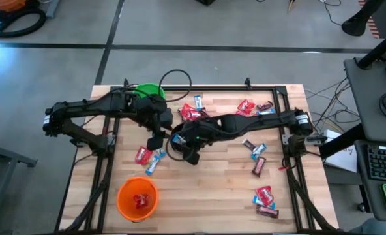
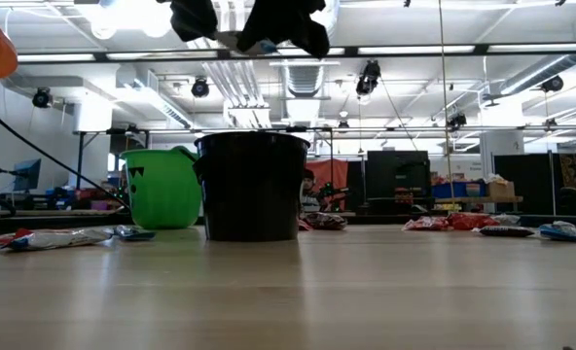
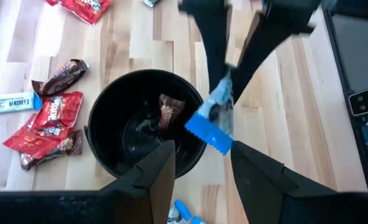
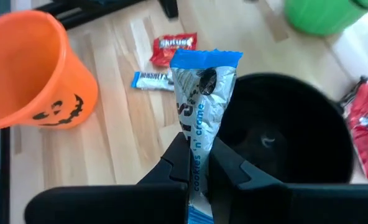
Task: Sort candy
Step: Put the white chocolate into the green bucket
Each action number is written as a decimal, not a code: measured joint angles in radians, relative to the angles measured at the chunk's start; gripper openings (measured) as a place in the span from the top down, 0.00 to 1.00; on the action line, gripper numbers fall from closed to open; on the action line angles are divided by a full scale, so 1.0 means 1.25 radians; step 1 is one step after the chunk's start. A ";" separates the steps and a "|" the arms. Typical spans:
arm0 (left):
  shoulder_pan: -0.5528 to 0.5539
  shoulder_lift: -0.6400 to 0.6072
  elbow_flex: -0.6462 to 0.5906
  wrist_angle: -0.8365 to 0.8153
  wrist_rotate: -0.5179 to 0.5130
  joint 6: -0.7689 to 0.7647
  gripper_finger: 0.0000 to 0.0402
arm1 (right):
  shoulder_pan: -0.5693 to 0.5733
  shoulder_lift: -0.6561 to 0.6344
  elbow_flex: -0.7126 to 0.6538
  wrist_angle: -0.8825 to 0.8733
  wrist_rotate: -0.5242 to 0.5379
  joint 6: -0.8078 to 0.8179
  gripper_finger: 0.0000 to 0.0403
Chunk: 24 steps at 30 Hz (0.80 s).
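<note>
Candy lies scattered over the tabletop (image 1: pixel 219 189): red and blue-and-white bars near the orange cup (image 1: pixel 137 198), more at the far edge and toward the right side. One blue-and-white bar (image 4: pixel 201 99), a cookies-and-creme kind, is off the wood, clenched upright in the right gripper (image 4: pixel 199 163) beside the rim of the black cup (image 4: pixel 293 134). In the left wrist view that same bar hangs from the right gripper's fingers just over the cup's edge, and a brown-wrapped bar (image 3: pixel 170 111) already lies inside the cup. The orange cup holds red pieces; the green cup (image 1: pixel 149 91) stands at the far edge under the left arm.

The left gripper (image 3: pixel 199 168) hovers above the black cup with its jaws parted and nothing between them; it looks to be moving in to take the bar from the right gripper.

The step in hand seems to be delivering the blue-and-white bar. Since brown sits in the black cup and red in the orange, the green cup is the likely home, though that is a guess. To do it well, the right gripper should hold the bar still until the left has grasped it, then let go; the left should centre it over the chosen cup's mouth, and let go low enough that the light wrapper falls inside rather than catching the rim.
</note>
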 joint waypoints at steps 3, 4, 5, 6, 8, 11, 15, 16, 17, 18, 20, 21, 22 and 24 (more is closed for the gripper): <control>0.000 0.000 0.000 0.003 0.000 0.000 0.66 | -0.008 -0.012 0.001 0.001 0.001 -0.015 0.97; 0.000 0.000 0.000 0.005 0.000 0.000 0.66 | -0.010 -0.013 0.001 0.002 0.000 -0.019 0.97; 0.002 0.000 0.000 0.011 0.000 0.000 0.66 | -0.011 -0.014 0.001 0.005 -0.001 -0.025 0.97; 0.004 0.000 0.000 0.023 0.001 0.000 0.66 | -0.011 -0.014 0.001 0.007 -0.001 -0.027 0.97; 0.010 0.004 0.000 0.056 0.016 -0.001 0.66 | -0.012 -0.014 0.001 0.007 0.000 -0.038 0.97; 0.019 0.006 0.000 0.088 0.057 -0.008 0.66 | -0.012 -0.011 0.001 0.007 0.000 -0.041 0.97; 0.032 0.015 0.000 0.053 0.060 -0.021 0.66 | -0.011 -0.010 0.001 0.007 0.001 -0.049 0.97; 0.034 0.019 0.000 0.048 0.060 -0.024 0.66 | -0.011 -0.011 0.001 0.009 0.002 -0.049 0.97; 0.037 0.021 0.000 0.046 0.061 -0.028 0.66 | -0.011 -0.012 0.001 0.011 0.002 -0.052 0.97; 0.040 0.024 0.000 0.044 0.065 -0.030 0.66 | -0.011 -0.012 0.001 0.015 0.002 -0.055 0.97; 0.043 0.031 0.000 0.047 0.091 -0.032 0.66 | -0.011 -0.013 0.001 0.026 0.000 -0.059 0.97; 0.045 0.034 0.000 0.047 0.101 -0.033 0.66 | -0.011 -0.013 0.001 0.023 -0.001 -0.060 0.97; 0.046 0.037 0.000 0.049 0.107 -0.034 0.66 | -0.011 -0.014 0.003 0.017 -0.001 -0.063 0.97; 0.048 0.044 0.000 0.050 0.129 -0.034 0.66 | -0.011 -0.014 0.009 0.013 -0.001 -0.071 0.97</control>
